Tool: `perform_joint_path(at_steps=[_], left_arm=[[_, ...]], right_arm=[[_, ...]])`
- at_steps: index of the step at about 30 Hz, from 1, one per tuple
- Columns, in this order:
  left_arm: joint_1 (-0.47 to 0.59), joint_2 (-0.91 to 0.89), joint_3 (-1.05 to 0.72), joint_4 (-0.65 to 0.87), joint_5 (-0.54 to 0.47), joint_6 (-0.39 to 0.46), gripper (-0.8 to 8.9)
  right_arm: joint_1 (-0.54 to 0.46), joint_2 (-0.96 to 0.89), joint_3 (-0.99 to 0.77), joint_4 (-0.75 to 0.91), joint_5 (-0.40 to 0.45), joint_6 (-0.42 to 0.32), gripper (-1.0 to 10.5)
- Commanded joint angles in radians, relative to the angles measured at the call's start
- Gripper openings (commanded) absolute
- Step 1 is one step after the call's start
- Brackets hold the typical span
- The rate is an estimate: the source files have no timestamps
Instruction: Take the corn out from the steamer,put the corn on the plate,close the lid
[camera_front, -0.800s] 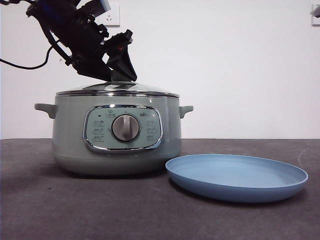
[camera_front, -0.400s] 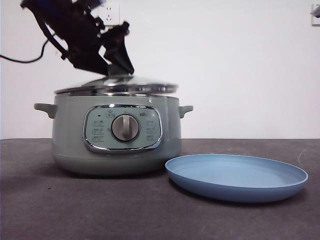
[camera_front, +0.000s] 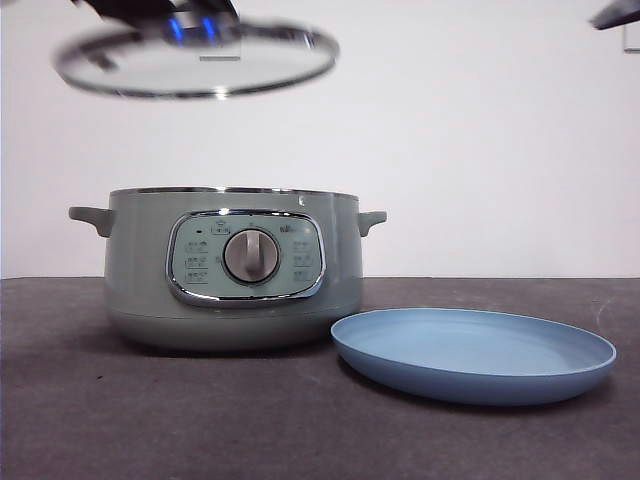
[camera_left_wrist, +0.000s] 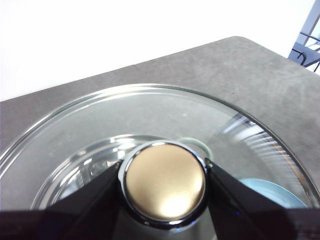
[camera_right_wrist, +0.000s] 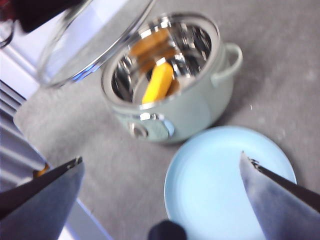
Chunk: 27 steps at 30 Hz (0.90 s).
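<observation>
The sage-green steamer (camera_front: 235, 270) stands uncovered at the left of the table. In the right wrist view the yellow-orange corn (camera_right_wrist: 157, 82) lies inside the steamer (camera_right_wrist: 200, 107). My left gripper (camera_left_wrist: 164, 175) is shut on the knob (camera_left_wrist: 165, 182) of the glass lid (camera_front: 195, 60), holding it tilted high above the pot and a little to its left. The light-blue plate (camera_front: 473, 352) lies to the right of the steamer with nothing on it. Above the plate (camera_right_wrist: 225, 185) my right gripper (camera_right_wrist: 161, 158) hovers open, holding nothing.
The table (camera_front: 150, 420) is dark grey, with a white wall behind it. A black tip of the right arm (camera_front: 615, 12) shows at the top right corner of the front view.
The lid, which rested on the steamer a second ago, has been lifted clear by the left gripper and now hangs high above it, shifted slightly left.
</observation>
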Motion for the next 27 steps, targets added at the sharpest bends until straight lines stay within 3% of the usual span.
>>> perform_joint_path(at_steps=[1,5,14,18,27], left_arm=[[-0.001,-0.111,0.006,-0.034,0.011,-0.01,-0.1],[-0.001,-0.252,0.006,-0.168,0.006,-0.009,-0.08],[-0.001,-0.508,0.006,-0.397,-0.029,-0.011,-0.08],[-0.001,-0.597,0.006,-0.481,-0.029,-0.031,-0.08],[-0.001,-0.701,0.006,-0.604,-0.043,-0.04,-0.08]], right_arm=[[0.033,0.038,0.002,0.1,-0.001,0.095,5.6],[0.12,0.117,0.008,0.237,0.024,0.176,5.6],[0.346,0.441,0.246,0.267,0.212,0.182,5.6],[0.422,0.62,0.43,0.239,0.282,0.175,5.6],[0.538,1.029,0.863,0.091,0.476,0.085,5.6]])
